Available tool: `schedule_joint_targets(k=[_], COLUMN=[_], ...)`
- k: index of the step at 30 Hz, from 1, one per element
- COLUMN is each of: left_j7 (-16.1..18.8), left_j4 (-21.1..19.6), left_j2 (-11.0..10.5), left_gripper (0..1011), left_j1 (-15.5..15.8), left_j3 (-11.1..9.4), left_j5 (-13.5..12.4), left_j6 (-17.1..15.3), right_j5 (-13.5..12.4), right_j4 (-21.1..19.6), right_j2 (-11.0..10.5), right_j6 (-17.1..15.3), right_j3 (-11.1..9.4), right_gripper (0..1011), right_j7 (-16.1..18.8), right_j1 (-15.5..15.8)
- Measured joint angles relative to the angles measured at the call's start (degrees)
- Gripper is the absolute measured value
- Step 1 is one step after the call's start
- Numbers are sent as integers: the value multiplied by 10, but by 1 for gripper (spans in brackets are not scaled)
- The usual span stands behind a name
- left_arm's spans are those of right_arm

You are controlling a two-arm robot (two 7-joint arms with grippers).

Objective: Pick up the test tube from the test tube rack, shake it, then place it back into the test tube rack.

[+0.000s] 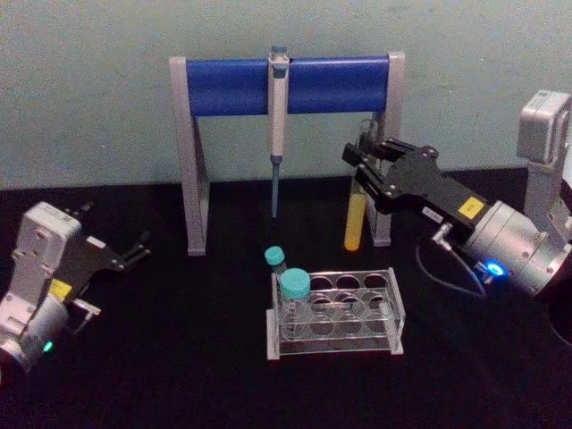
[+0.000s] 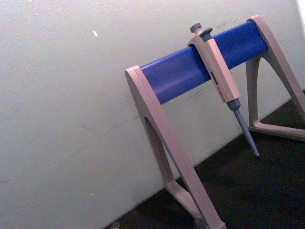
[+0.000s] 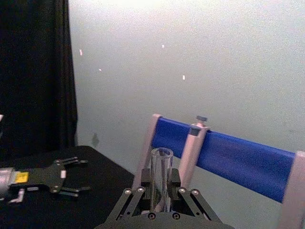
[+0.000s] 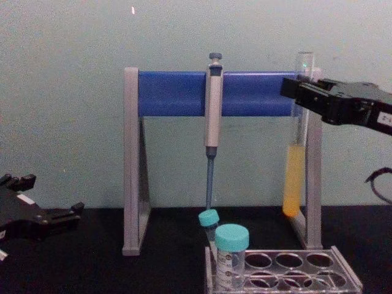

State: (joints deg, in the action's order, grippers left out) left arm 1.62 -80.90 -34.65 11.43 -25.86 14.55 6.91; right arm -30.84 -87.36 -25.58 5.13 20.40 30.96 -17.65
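From the head: stretched forward and inward from the right of the stand [image 1: 286, 85] with the right gripper [image 1: 362, 170], tips ending at the stand's right leg. Pinching the tube [image 1: 355, 222] near its top between both fingers. Holding it upright just beside that leg, lifted clear of the rack [image 1: 394, 308], which sits in front of the stand. Hiding the tube's upper length behind the fingers, leaving the yellow lower part and round bottom in sight. Lying low, well to the left of the stand, with the left gripper [image 1: 136, 251], fingers spread on nothing, tips aimed at the stand's left leg.

From the left wrist: looking up at the stand and at the pipette [image 2: 218, 71] hung on its blue bar, tip down. Nearest leg cut off at the picture's edge.

From the right wrist: looking along the black fingers, pressed on the glass from two sides. Open mouth free above them, in front of the stand's bar; lower glass hidden among the linkage. Farther off, left of the stand, the left gripper, fingers apart.

From the chest: coming in level from the right at bar height. Long axis straight up and down, mouth just above the bar, round bottom down beside the right leg, liquid in the lower part. Clear glass hard to trace against bar and fingers. Rack cut off in front of the stand, with two teal-capped tubes [image 4: 231, 236] at its left end.
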Motion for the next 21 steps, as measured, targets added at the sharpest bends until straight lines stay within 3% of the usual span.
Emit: schedule_joint_targets(k=[10, 16, 21], left_j7=[0, 0, 0], left_j4=[0, 0, 0], left_j2=[0, 0, 0], left_gripper=[1001, 1001, 1001], left_j1=[0, 0, 0], left_j3=[0, 0, 0], left_j5=[0, 0, 0], left_j6=[0, 0, 0], right_j5=[-17, -23, -14], right_j4=[-17, -37, -50], right_j2=[-15, -42, -62], right_j6=[-6, -10, -14], right_j3=[11, 10, -2], right_gripper=[233, 233, 233], right_j7=[22, 29, 10], right_j1=[10, 27, 41])
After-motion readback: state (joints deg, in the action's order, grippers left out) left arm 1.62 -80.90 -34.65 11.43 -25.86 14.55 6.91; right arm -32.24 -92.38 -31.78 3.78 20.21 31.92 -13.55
